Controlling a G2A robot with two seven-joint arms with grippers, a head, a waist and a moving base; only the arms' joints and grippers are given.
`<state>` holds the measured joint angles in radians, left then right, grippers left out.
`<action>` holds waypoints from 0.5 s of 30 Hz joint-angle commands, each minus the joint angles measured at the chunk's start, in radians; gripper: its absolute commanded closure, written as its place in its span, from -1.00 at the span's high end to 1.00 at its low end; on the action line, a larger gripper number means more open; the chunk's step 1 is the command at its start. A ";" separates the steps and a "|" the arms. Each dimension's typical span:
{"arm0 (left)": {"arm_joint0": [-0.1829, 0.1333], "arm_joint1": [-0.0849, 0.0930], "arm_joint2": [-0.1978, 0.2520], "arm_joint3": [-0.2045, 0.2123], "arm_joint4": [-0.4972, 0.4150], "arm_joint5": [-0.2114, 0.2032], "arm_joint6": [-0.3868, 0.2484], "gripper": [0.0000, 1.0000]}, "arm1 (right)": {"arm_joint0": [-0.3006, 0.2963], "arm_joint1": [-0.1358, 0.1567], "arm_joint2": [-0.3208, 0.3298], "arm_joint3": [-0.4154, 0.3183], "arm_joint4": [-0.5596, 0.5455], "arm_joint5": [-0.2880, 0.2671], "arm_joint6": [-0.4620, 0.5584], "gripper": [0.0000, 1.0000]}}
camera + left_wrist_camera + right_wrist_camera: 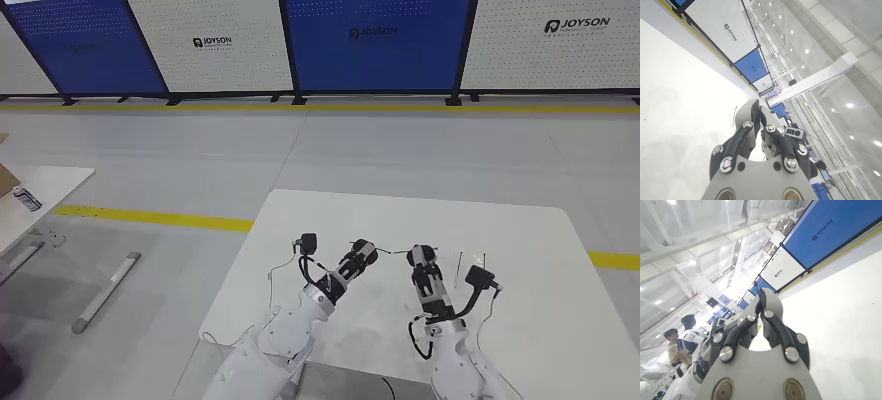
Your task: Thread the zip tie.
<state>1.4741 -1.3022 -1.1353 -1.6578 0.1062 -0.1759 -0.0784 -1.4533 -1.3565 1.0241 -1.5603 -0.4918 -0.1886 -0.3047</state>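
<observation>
Right wrist view: right claw (762, 291) squeezed tight on the zip tie (755, 283), over the white surface (829, 313), yeah?

Reply: yep. Left claw (758, 107) is pinched closed too, can't tell on what.

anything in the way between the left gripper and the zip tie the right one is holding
Nothing visible does. The right gripper pinches the zip tie, head poking past its tips; the top view shows only thin zip tie ends in the gap to the left gripper.
</observation>
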 commanded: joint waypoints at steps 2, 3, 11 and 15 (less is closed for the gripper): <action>0.000 0.000 0.000 0.000 0.000 0.000 0.000 -1.00 | 0.003 -0.003 0.000 0.004 -0.002 -0.001 0.002 -1.00; 0.000 0.000 0.000 0.000 0.000 0.000 0.000 -1.00 | 0.004 -0.004 0.000 0.005 -0.002 -0.001 0.003 -1.00; 0.000 0.000 0.000 0.000 0.000 0.000 0.000 -1.00 | 0.010 -0.011 -0.001 0.018 -0.006 -0.001 0.018 -1.00; 0.000 0.000 0.000 0.000 0.000 0.000 0.000 -1.00 | 0.012 -0.014 0.000 0.022 -0.015 0.002 0.018 -1.00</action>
<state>1.4741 -1.3022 -1.1353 -1.6578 0.1062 -0.1759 -0.0784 -1.4421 -1.3699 1.0239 -1.5397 -0.5059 -0.1879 -0.2872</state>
